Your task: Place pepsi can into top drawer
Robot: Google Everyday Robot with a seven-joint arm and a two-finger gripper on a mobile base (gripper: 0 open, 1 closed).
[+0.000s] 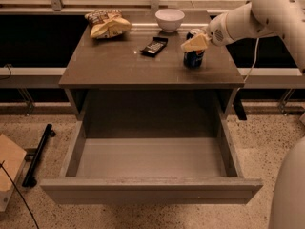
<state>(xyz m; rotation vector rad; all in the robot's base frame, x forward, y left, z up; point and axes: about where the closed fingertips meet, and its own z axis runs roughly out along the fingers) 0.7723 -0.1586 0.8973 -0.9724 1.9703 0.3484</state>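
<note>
Camera view took in the table (119, 66) first, its top carrying everything loose. Below it the top drawer (147, 191) stood pulled fully out toward the viewer, its pale bottom bare, which I judged left it ready to receive a drop from above. My white arm (248, 17) reached in from the right edge, angled down and leftward over the tabletop. A crumpled chip bag (107, 24) and a white bowl (169, 19) sat along the back, well apart from my work. My gripper (194, 43) rested against the silver top of the pepsi can (192, 58), which stood upright at the right front of the tabletop, not yet in the drawer. I could not tell whether my jaws were apart or clamped on it. A small dark flat object (154, 46) lay just left of the can.
</note>
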